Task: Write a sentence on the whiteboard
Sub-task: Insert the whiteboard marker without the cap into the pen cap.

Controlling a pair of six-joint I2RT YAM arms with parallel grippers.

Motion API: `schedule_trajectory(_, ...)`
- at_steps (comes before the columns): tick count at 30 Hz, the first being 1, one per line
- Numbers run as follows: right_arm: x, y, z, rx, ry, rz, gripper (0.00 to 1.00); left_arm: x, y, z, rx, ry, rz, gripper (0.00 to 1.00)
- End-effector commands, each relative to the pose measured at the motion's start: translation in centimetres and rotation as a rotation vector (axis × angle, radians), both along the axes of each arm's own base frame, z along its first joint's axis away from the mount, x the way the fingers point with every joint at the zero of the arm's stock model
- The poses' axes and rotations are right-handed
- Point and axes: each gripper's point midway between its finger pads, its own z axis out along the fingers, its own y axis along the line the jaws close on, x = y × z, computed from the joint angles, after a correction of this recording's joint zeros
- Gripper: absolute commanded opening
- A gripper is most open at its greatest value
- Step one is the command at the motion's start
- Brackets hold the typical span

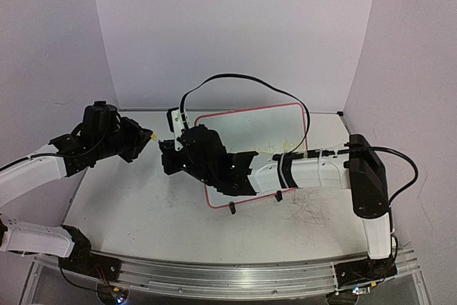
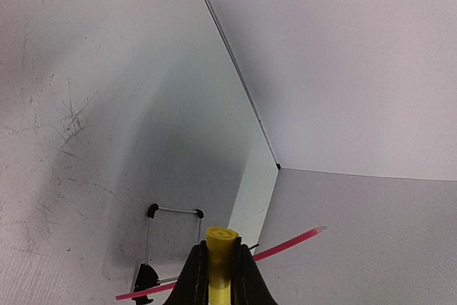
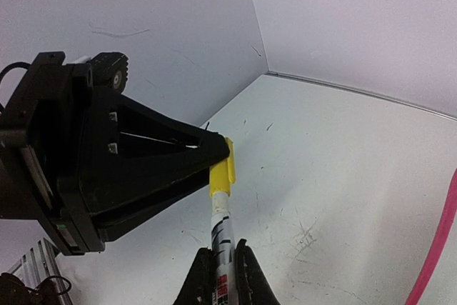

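Currently in the right gripper (image 3: 220,276): closed tight on the barrel of a marker (image 3: 223,237), which stands up from the bottom centre of the right wrist view
Marker tip: covered by a yellow cap (image 3: 221,169); whether the cap is fully seated or only partly on cannot be told
Left gripper (image 2: 219,258): closed on that yellow cap, its black fingers reaching in from the left of the right wrist view
Meeting point: both grippers are tip to tip at centre left of the top view, above the worktop (image 1: 143,205) and just beside the left edge of the whiteboard (image 1: 243,123)
Whiteboard: propped up at a tilt on the worktop at the centre of the top view, with the right arm stretched across its lower part
Sentence (image 1: 285,146): faint yellow strokes show near the right of the whiteboard, too thin to read
Step in hand: a cap exchange between the two grippers; with strokes on the whiteboard it is probably recapping, though uncapping cannot be ruled out
Next move: keep cap and barrel on one line, then either press them together until seated or pull straight apart without bending the tip
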Motion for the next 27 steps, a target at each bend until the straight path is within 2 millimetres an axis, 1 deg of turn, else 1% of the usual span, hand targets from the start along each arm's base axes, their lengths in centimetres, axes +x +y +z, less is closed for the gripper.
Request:
schedule_trajectory(1,1.7,0.1,1.2,0.045,-0.045,-0.099,0.00,-0.2,-0.8,1.1,-0.073,-0.017,-0.019,0.00)
schedule_trajectory(3,2.6,0.5,0.7,0.041,-0.068,-0.137,0.00,-0.3,-1.0,1.0,-0.093,-0.005,-0.023,0.00)
schedule_trajectory(5,3.3,1.6,0.7,0.052,-0.119,-0.149,0.00,-0.4,-1.2,0.8,-0.095,0.002,-0.035,0.00)
schedule_trajectory(6,3.9,2.2,0.9,0.054,-0.152,-0.163,0.00,-0.8,-1.7,0.3,-0.114,0.028,-0.062,0.00)
schedule_trajectory(8,5.1,3.8,1.8,0.075,-0.198,-0.156,0.00,-1.7,-2.7,-1.1,-0.145,0.084,-0.097,0.00)
schedule_trajectory(9,5.6,4.3,2.2,0.092,-0.206,-0.141,0.00,-2.1,-3.2,-1.6,-0.147,0.099,-0.114,0.00)
schedule_trajectory(11,6.3,4.8,3.2,0.124,-0.220,-0.115,0.00,-2.8,-4.1,-2.0,-0.144,0.111,-0.139,0.00)
schedule_trajectory(13,6.9,4.9,3.4,0.131,-0.234,-0.095,0.00,-3.3,-4.6,-1.6,-0.137,0.095,-0.153,0.00)
schedule_trajectory(15,6.7,5.3,3.1,0.132,-0.241,-0.039,0.00,-3.5,-4.7,-1.3,-0.132,0.080,-0.155,0.00)
schedule_trajectory(19,5.3,5.6,3.3,0.139,-0.270,0.047,0.00,-3.3,-4.8,-1.0,-0.109,0.056,-0.159,0.00)
schedule_trajectory(23,5.1,4.2,2.2,0.093,-0.253,0.027,0.00,-3.3,-4.3,-1.1,-0.078,0.034,-0.152,0.00)
schedule_trajectory(24,4.7,3.6,2.1,0.082,-0.252,0.034,0.00,-3.0,-3.6,-1.1,-0.050,0.013,-0.121,0.00)
schedule_trajectory(25,4.2,2.9,2.0,0.075,-0.251,0.044,0.00,-2.9,-2.9,-1.0,-0.022,-0.008,-0.099,0.08)
schedule_trajectory(26,3.5,1.7,1.6,0.062,-0.247,0.055,0.00,-2.8,-2.2,-1.0,0.013,-0.024,-0.080,0.22)
schedule_trajectory(27,2.8,0.6,1.4,0.055,-0.244,0.070,0.00,-2.7,-1.2,-0.9,0.062,-0.037,-0.052,0.41)
